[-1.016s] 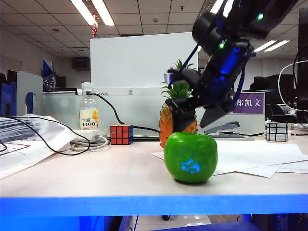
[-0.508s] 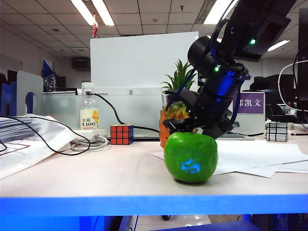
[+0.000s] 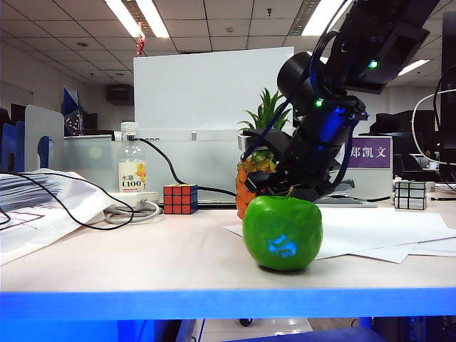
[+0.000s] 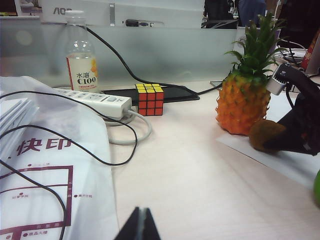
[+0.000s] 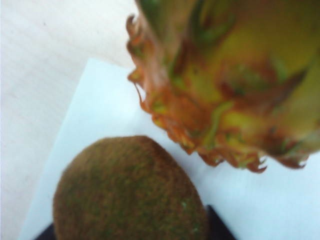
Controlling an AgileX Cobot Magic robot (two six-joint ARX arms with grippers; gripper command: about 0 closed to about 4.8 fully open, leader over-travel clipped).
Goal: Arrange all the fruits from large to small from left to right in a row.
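Note:
The green apple (image 3: 282,231) stands at the front of the table. Behind it is the pineapple (image 3: 249,178), also seen in the left wrist view (image 4: 243,102). The brown kiwi (image 4: 262,135) lies on white paper beside the pineapple's base; in the exterior view the apple hides it. My right gripper (image 3: 281,191) is down behind the apple. Its dark fingertips press both sides of the kiwi (image 5: 130,195), with the pineapple (image 5: 225,75) just beyond. My left gripper (image 4: 141,225) is shut and empty, low over the table, far from the fruits.
A Rubik's cube (image 3: 180,199) and a drink bottle (image 3: 131,167) stand at the back left beside a white power strip (image 4: 95,100) with cables. A second cube (image 3: 410,194) sits at the back right. White sheets (image 3: 385,228) lie under the kiwi.
My right arm has sunk from above the apple to behind it, next to the pineapple. Its jaws have narrowed round the kiwi. Apple and pineapple have not moved.

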